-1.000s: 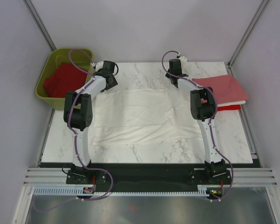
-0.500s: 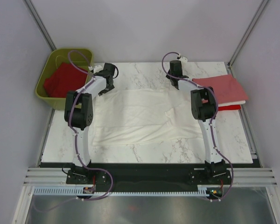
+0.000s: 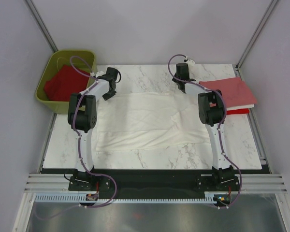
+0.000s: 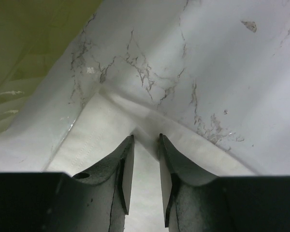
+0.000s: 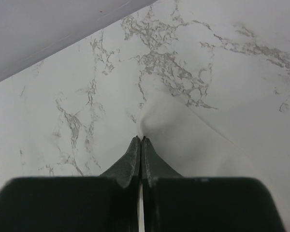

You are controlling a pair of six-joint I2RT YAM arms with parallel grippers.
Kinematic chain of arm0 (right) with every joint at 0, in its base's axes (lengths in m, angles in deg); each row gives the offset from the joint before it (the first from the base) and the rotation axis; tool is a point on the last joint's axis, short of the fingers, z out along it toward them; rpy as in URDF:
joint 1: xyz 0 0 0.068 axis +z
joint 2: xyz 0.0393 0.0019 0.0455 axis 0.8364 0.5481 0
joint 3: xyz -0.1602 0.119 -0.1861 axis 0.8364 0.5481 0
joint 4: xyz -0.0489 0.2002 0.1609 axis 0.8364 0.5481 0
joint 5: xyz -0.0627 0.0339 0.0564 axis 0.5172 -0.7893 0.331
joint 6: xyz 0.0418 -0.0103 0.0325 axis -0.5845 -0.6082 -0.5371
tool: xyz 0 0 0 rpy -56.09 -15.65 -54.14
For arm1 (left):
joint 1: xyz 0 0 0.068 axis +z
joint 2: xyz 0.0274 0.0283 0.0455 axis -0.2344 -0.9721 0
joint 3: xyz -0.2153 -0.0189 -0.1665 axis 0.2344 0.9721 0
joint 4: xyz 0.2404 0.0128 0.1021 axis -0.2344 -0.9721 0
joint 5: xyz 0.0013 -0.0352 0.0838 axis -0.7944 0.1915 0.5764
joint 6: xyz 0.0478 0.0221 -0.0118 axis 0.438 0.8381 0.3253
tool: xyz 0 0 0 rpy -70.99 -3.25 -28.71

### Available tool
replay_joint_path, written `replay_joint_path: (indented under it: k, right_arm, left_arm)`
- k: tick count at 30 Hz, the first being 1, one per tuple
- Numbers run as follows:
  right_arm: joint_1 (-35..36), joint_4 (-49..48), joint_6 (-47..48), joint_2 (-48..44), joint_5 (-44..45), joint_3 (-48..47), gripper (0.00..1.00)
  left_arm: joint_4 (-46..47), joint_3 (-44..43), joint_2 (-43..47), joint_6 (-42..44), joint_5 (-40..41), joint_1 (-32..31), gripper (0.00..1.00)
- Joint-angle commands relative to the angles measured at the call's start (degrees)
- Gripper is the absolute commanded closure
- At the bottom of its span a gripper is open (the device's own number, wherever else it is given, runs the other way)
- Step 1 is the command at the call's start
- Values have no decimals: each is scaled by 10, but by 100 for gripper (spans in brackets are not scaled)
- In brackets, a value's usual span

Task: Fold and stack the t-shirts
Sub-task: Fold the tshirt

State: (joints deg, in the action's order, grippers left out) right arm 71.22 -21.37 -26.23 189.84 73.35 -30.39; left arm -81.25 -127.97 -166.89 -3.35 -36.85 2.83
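Note:
A white t-shirt (image 3: 145, 121) lies spread flat across the middle of the marble table (image 3: 135, 159). My left gripper (image 3: 108, 94) is down at its far left corner. In the left wrist view the fingers (image 4: 146, 137) straddle a raised fold of the white hem (image 4: 96, 130), with a narrow gap still between them. My right gripper (image 3: 182, 89) is at the far right corner. In the right wrist view it (image 5: 142, 138) is shut, pinching a small peak of the white cloth (image 5: 183, 130). A folded salmon-pink t-shirt (image 3: 231, 92) lies on a red one (image 3: 238, 111) at the right edge.
An olive-green tub (image 3: 42, 93) stands on the table's far left corner with a crumpled red t-shirt (image 3: 63, 82) inside. Its wall (image 4: 29, 38) shows close to the left gripper. Grey walls close in the back and both sides.
My left gripper has moved a little toward the shirt's far left corner, and its jaws have narrowed around the hem. The right gripper has stayed shut in place.

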Motion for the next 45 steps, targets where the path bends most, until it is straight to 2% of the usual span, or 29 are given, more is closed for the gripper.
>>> replay_joint_path:
  k: [1,4,6,7,8,10,29,38,45]
  right_arm:
    - [-1,1,-10,-34,1,19,99]
    - [-5,1,-18,-48,1,28,100]
    - [-4,-6,-21,-63,8,38,100]
    - [-5,-11,-21,-69,11,50,100]
    - [-5,-13,-23,-74,15,57,100]
    - [-5,-17,-25,-85,33,71,100]
    - [7,-114,-21,-234,153,238,100]
    - [13,-81,11,-308,212,282,100]
    - [14,-43,-17,-361,200,326,100]
  left_arm:
    - [-12,-20,2,-32,19,9,66]
    - [-12,-24,5,-34,26,8,68]
    - [-12,-24,10,-35,32,9,76]
    - [-12,-24,10,-36,34,8,86]
    - [-12,-24,9,-35,35,8,91]
    - [-12,-30,10,-30,42,8,98]
    - [-11,-28,32,-35,62,-5,98]
    - [-5,-7,74,-32,96,-38,98]
    - [-5,12,94,-40,88,-40,98]
